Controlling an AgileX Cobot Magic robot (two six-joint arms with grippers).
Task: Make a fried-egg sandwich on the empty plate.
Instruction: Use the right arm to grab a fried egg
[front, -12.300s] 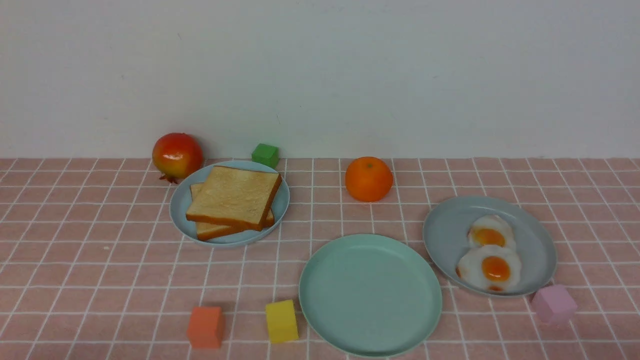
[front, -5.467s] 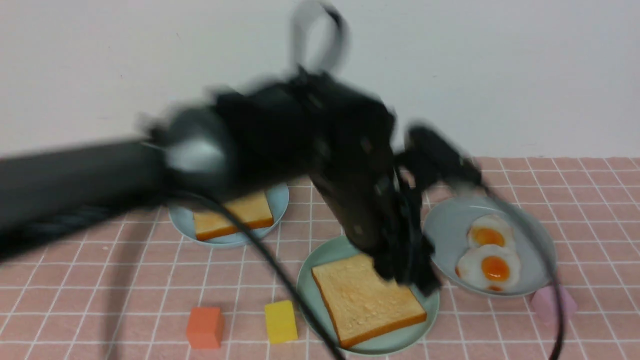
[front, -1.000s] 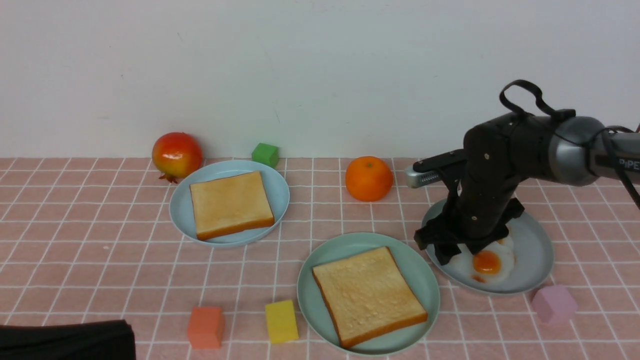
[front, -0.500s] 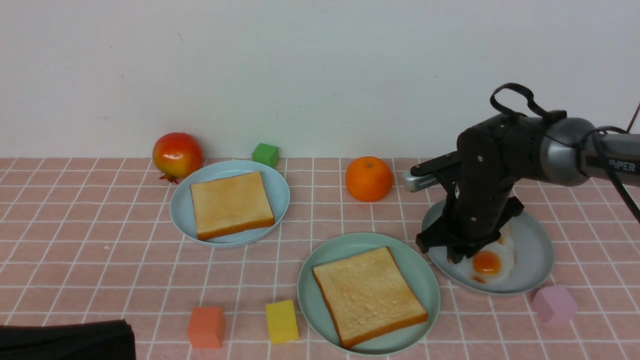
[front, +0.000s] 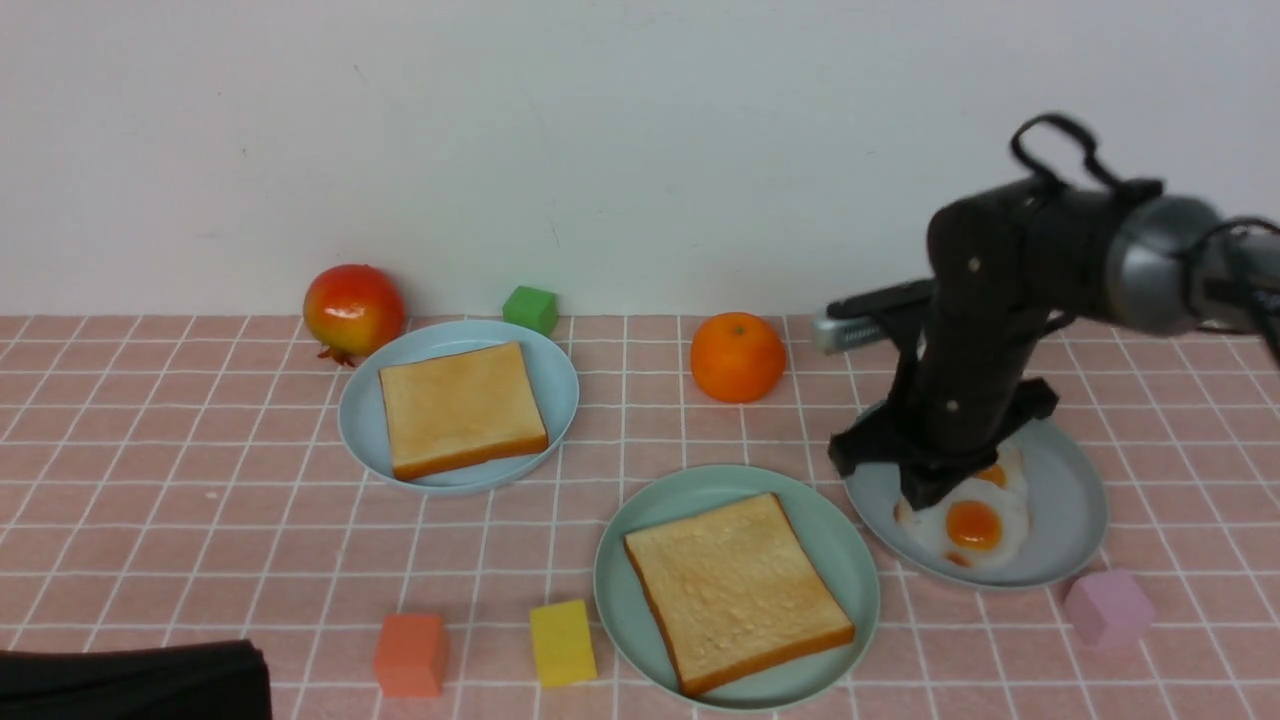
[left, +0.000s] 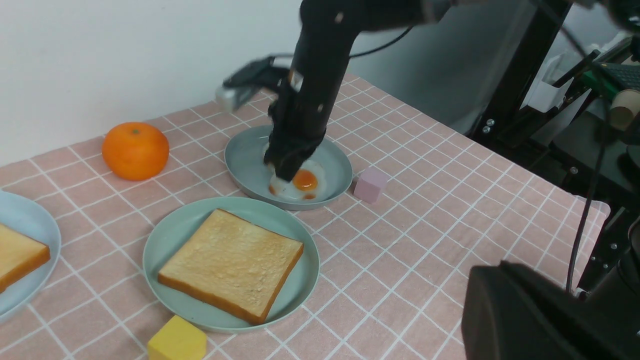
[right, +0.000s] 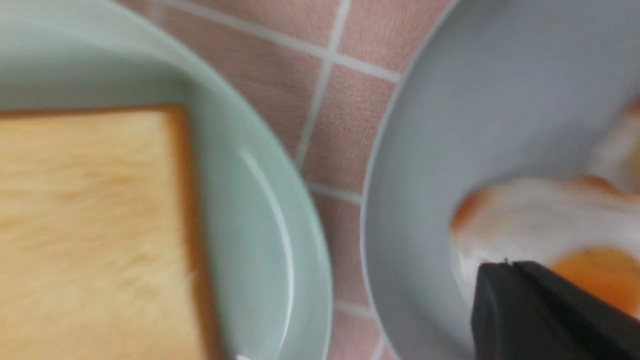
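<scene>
A toast slice (front: 735, 590) lies flat on the mint-green plate (front: 640, 520) at the front centre. A second toast slice (front: 462, 405) rests on the pale blue plate (front: 560, 380) at back left. Two fried eggs sit on the grey plate (front: 1070, 490). My right gripper (front: 925, 492) is nearly shut just above the near fried egg (front: 975, 525); the far egg (front: 1005, 465) is mostly hidden behind the arm. In the right wrist view the nearly closed gripper (right: 505, 272) lies over the egg (right: 540, 220). My left gripper (left: 492, 295) is shut, empty, high at the front left.
An orange (front: 738, 357) sits between the plates at the back, with a red fruit (front: 354, 310) and a green cube (front: 530, 308) by the wall. An orange cube (front: 410, 653) and a yellow cube (front: 563, 642) stand left of the mint plate; a pink cube (front: 1107, 607) stands by the grey plate.
The right jaws have gone from wide apart to nearly closed just above the near egg, and the right arm has come down. The left arm has risen and moved aside.
</scene>
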